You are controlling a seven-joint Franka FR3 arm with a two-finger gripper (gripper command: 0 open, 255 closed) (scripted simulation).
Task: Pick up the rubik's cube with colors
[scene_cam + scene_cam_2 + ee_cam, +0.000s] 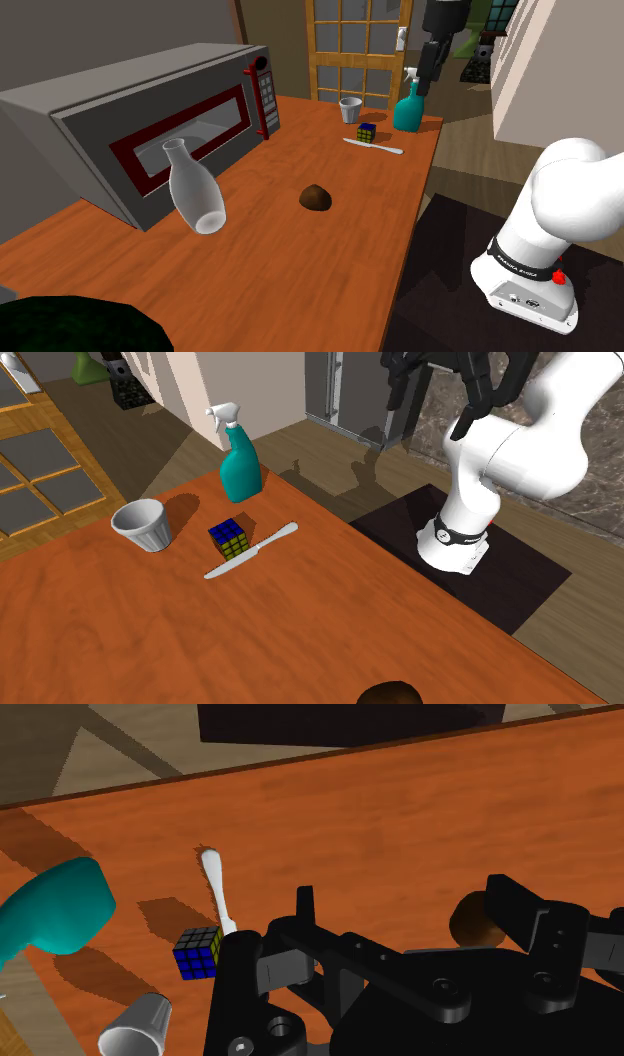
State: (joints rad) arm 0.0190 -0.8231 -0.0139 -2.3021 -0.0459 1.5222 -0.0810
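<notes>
We judge the small blue-and-yellow rubik's cube (229, 538), sitting on the orange wooden bench (300, 642) between a white cup (142, 524) and a white knife (255, 550), light, rigid and smooth-faced, best pinched across opposite flat sides by our black end effector (440, 397), hanging released high above.

Arm band: the white robot arm (565, 195) wears a black band (513, 264) low on its bottom segment; white capital lettering runs along it, and from where I stand it looks like "FRANKA EMIKA", though the letters are too small to be sure.
Arm foot: the white foot plate (530, 300) under that band carries a few small dark marks, too small to read.
Foot emblem: in the second exterior view a dark ring mark (440, 535) sits on the arm's foot; I can make out no letters in it.
Microwave keypad: the grey microwave with dark red door trim (110, 115) has a keypad of grey buttons (268, 97) beside the door, their markings unreadable.
</notes>
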